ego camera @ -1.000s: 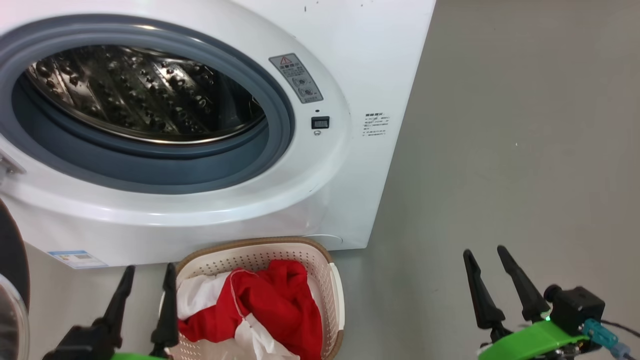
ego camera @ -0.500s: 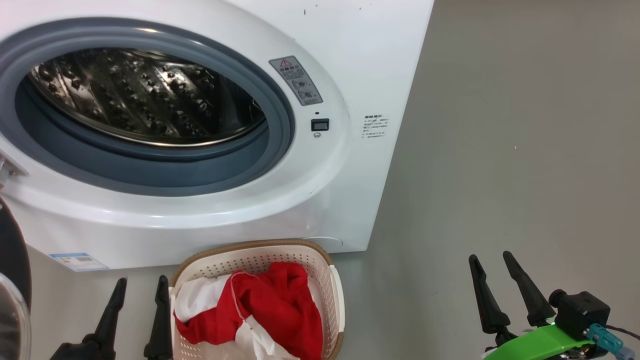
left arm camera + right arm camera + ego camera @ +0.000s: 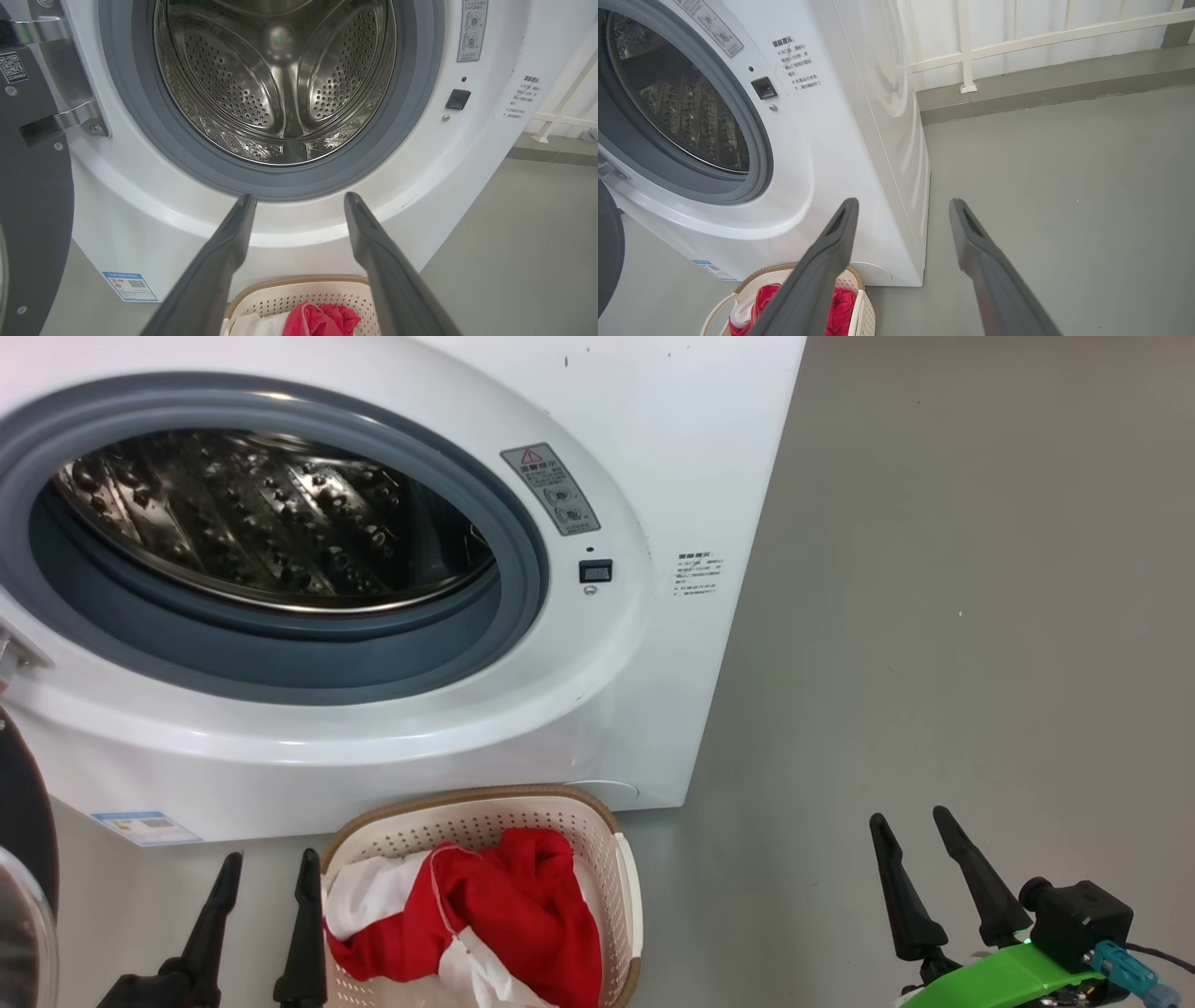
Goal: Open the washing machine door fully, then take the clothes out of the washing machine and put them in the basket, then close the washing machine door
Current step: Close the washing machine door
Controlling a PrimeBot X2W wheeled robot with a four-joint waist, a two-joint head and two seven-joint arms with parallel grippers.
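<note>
Warn. triangle sticker (image 3: 550, 488) on washer (image 3: 672, 448).

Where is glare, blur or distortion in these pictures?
Head view: soft highlights on the big white washing machine, glints in its perforated steel drum. Left wrist view: left gripper looks blurred near the lens. Right wrist view: wide-angle bows the machine's corner edge; sheen on its side.

1. The washing machine (image 3: 672, 728) is standing with its round mouth gaping, giving a straight way into the steel drum (image 3: 280, 93).
2. The washing machine door (image 3: 32, 210) is hanging swung out at the left, walling off that side.
3. The basket (image 3: 485, 803) is sitting low, just in front of the machine, with the clothes (image 3: 523, 905) heaping inside it.
4. Grey floor (image 3: 980, 616) is stretching open to the right.
</note>
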